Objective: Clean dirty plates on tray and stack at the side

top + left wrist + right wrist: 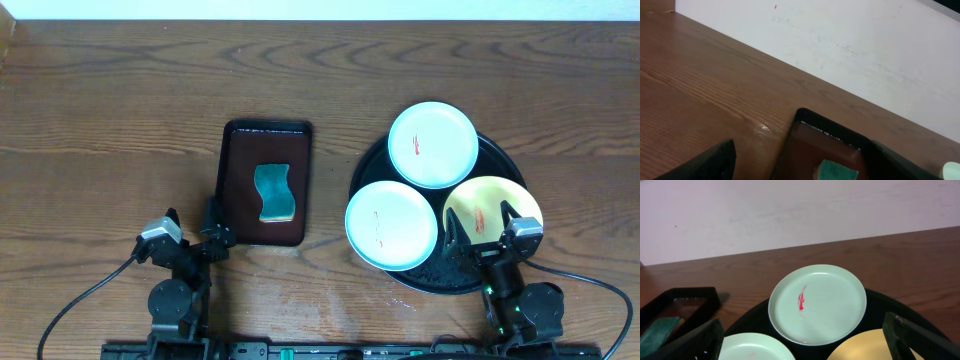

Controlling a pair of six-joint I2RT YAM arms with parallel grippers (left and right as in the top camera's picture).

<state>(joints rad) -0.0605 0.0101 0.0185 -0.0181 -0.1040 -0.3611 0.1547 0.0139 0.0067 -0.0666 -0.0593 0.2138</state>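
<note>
On your right, the tray carries all three plates. The far mint plate and the near-left mint plate each show a red smear, and so does the yellow plate at near right. The near-left one overhangs the tray's left rim. Your right gripper sits at the tray's near edge, fingers spread, covering part of the yellow plate. To the left, well apart on the wooden table, a brown rectangular tray holds a teal sponge. Your left gripper is at its near-left corner, fingers also spread, holding nothing.
</note>
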